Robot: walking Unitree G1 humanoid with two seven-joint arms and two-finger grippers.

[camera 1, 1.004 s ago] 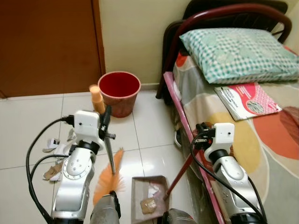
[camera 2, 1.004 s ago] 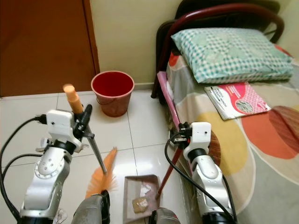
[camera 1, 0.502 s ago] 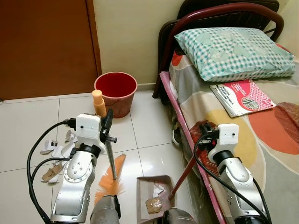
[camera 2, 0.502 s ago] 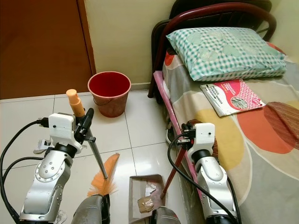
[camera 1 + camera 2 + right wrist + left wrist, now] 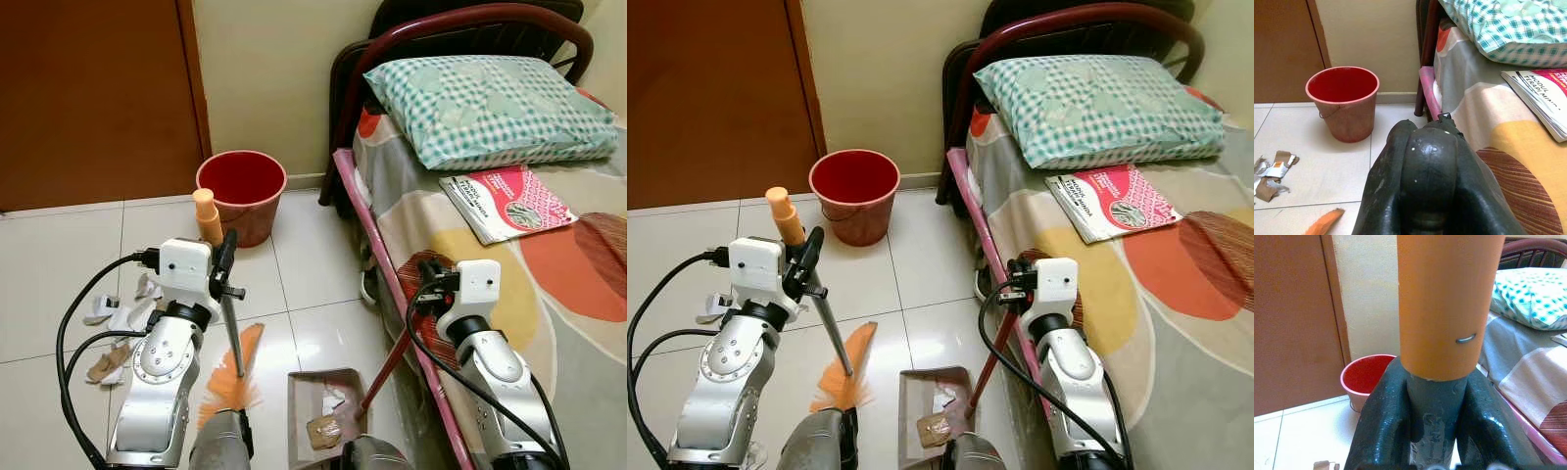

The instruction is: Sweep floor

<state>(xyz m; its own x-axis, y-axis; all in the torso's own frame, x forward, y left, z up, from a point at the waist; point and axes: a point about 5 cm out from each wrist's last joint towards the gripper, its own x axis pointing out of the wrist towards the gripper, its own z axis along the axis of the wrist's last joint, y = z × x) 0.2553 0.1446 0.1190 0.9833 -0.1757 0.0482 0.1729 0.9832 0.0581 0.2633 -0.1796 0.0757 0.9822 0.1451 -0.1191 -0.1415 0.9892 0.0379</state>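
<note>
My left gripper (image 5: 224, 270) is shut on the broom's shaft just below its orange handle top (image 5: 205, 215). The wrist view shows that orange handle (image 5: 1449, 303) clamped between the black fingers (image 5: 1382, 421). The orange bristles (image 5: 231, 380) rest on the white tiles beside a grey dustpan (image 5: 300, 394). The pan lies on the floor and holds a brown scrap (image 5: 321, 431) and a white one. My right gripper (image 5: 428, 284) is shut on the top of the dustpan's red handle (image 5: 388, 356), close to the bed's edge. Torn paper scraps (image 5: 113, 323) lie on the floor to the left.
A red bucket (image 5: 242, 196) stands against the wall beside a brown door (image 5: 93, 98). On the right is a bed (image 5: 588, 294) with a dark red frame, a checked pillow (image 5: 485, 93) and a pink magazine (image 5: 509, 201). Shoes lie under the bed edge.
The camera has shifted a little, so the whole scene has slid in the picture. The broom, dustpan and both arms keep their places relative to each other.
</note>
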